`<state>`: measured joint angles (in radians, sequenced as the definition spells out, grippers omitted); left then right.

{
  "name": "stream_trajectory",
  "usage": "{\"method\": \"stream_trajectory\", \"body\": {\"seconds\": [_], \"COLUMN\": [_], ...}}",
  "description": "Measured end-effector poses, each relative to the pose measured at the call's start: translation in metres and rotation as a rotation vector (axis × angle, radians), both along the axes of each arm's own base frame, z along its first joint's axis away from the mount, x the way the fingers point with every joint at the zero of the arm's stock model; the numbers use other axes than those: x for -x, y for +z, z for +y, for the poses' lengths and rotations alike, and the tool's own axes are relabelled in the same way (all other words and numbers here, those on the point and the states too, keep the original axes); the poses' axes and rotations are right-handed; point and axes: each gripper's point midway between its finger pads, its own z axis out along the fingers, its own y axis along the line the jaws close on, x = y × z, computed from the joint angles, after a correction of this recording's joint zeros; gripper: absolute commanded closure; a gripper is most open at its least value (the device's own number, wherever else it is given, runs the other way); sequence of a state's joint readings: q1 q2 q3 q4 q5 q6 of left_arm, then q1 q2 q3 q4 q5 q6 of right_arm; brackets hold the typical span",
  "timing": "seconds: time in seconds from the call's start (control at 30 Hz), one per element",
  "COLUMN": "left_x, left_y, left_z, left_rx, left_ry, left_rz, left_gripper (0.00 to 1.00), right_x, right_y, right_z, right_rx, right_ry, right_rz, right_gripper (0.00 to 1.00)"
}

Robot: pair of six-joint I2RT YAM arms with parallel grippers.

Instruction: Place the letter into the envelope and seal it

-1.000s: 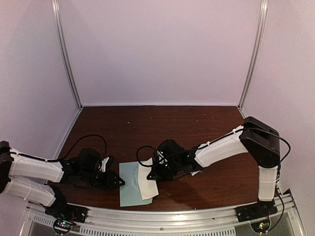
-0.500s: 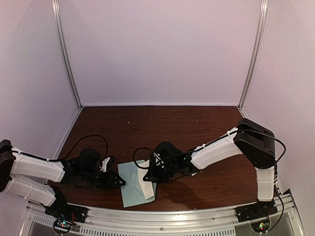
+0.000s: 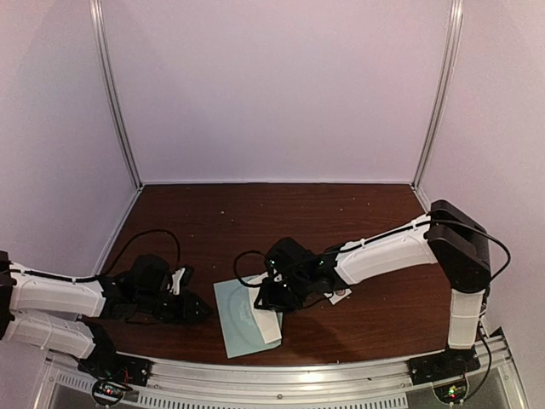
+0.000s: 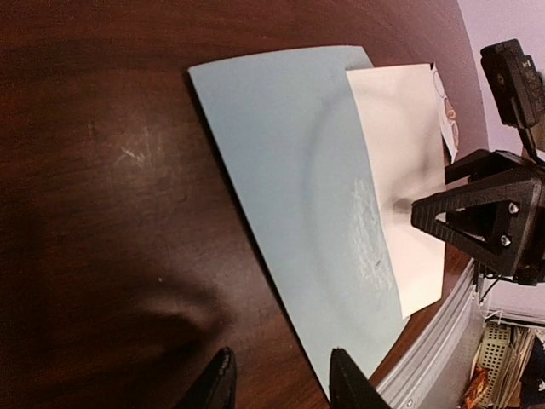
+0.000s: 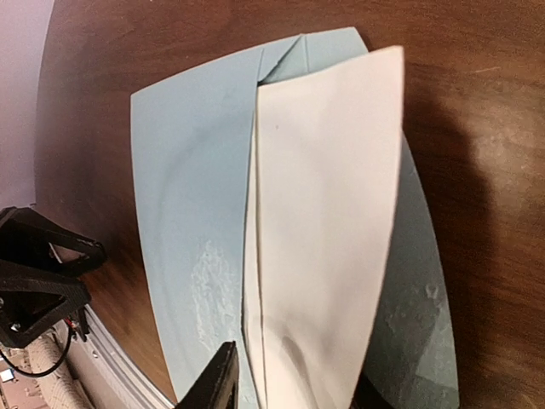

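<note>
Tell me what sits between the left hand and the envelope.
Nothing: only a stretch of bare dark table separates the left hand from the envelope, seen in the top view.

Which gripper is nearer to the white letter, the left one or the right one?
Right. The right gripper is over the letter; the left gripper is beside the opposite edge of the envelope.

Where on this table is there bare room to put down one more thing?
The far half of the table is bare, right up to the back wall. A smaller bare patch lies between the right arm and the front rail. The near middle is crowded: envelope, letter, left claw and right claw.
</note>
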<state>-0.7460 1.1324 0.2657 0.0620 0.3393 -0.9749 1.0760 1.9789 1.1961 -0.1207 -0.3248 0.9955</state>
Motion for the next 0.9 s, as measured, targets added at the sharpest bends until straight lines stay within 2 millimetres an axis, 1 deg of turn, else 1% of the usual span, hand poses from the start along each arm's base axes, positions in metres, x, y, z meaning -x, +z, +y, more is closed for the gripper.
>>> {"method": "stream_trajectory", "body": {"seconds": [0.13, 0.17, 0.2, 0.27, 0.4, 0.63, 0.73, 0.9], "left_x": [-0.004, -0.005, -0.005, -0.005, -0.005, -0.004, -0.005, -0.005], "left_y": [0.007, 0.008, 0.008, 0.008, 0.008, 0.001, 0.000, -0.004], "left_z": [0.001, 0.001, 0.001, 0.001, -0.001, -0.005, -0.008, -0.012], "left_rx": [0.012, 0.014, 0.016, 0.017, 0.023, 0.015, 0.021, 0.028], "left_ry": [0.016, 0.020, 0.022, 0.025, 0.020, 0.000, -0.010, -0.029], "left_rz": [-0.024, -0.027, -0.026, -0.022, -0.019, 0.011, 0.009, 0.021], "left_gripper": [0.61, 0.61, 0.61, 0.61, 0.61, 0.64, 0.67, 0.68], "right_x": [-0.005, -0.005, -0.007, -0.009, -0.009, -0.009, -0.009, -0.008], "right_y": [0.004, 0.004, 0.004, 0.002, -0.003, -0.004, -0.003, -0.002], "right_z": [-0.017, -0.021, -0.026, -0.033, -0.046, -0.048, -0.047, -0.042], "right_rx": [0.088, 0.113, 0.136, 0.175, 0.245, 0.258, 0.249, 0.229], "right_ry": [0.000, 0.002, 0.002, 0.007, 0.015, 0.025, 0.030, 0.039], "right_rz": [-0.053, -0.065, -0.077, -0.099, -0.119, -0.127, -0.127, -0.123], "right_gripper": [0.59, 0.62, 0.68, 0.75, 0.77, 0.79, 0.82, 0.85]}}
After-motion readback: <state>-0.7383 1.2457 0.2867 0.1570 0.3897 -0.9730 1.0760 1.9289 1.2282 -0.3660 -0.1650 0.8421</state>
